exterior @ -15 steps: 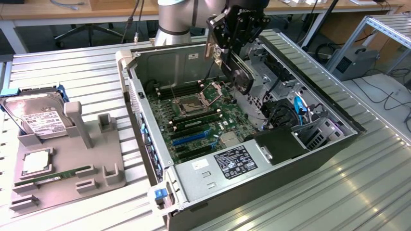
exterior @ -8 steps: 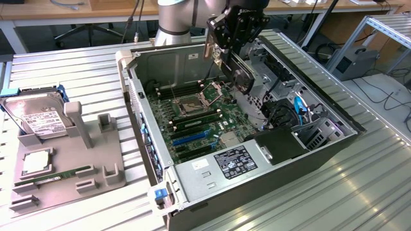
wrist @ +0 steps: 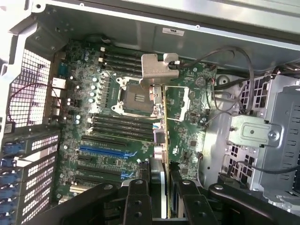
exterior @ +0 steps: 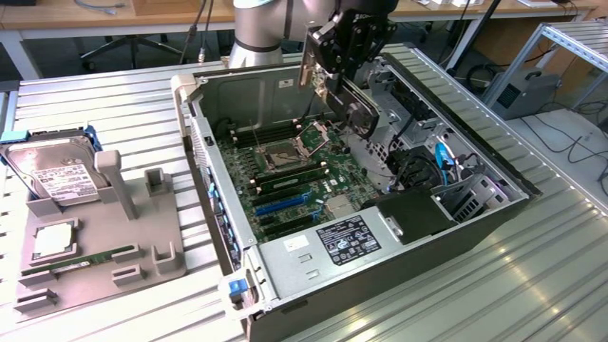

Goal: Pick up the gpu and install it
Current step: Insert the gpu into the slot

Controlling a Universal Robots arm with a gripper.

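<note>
A: Hand state?
B: The black two-fingered hand (exterior: 342,75) is clenched on the thin flat dark gpu (exterior: 359,112). It's gripped, not resting on anything.
A: Where is the gpu?
B: In the air over the open grey metal computer case (exterior: 247,92). It's above the green motherboard (exterior: 332,171), just beside the silver metal drive cage (exterior: 409,107). It's clear of the board as far as I can tell.
A: Long axis?
B: It runs sideways under the hand (wrist: 163,199), over the motherboard. The wrist view sees the gpu (wrist: 162,140) edge-on between the fingers (wrist: 136,201). The pale silvery bracket (wrist: 154,70) is at the far end. In the exterior view it hangs tilted, not plumb.
A: And the slot?
B: The long blue expansion slot (exterior: 280,206) (wrist: 103,151) lies off to one side of the gpu. That's toward the exterior view's left and nearer that camera. They're apart, and the slot isn't under the gpu's edge. In the wrist view the gpu's edge runs crosswise to the slot's length. My judgement is that it's not lined up with the slot yet.
A: Which arm is nearer?
B: There's only one arm, and its hand already has the gpu.
A: Anything else?
B: A grey moulded parts tray (exterior: 95,285) sits on the ribbed metal bench (exterior: 124,100) at the exterior view's left. It holds a boxy silver hard drive (exterior: 57,178) and a narrow green memory stick (exterior: 85,260). Both are well apart from the hand.
</note>
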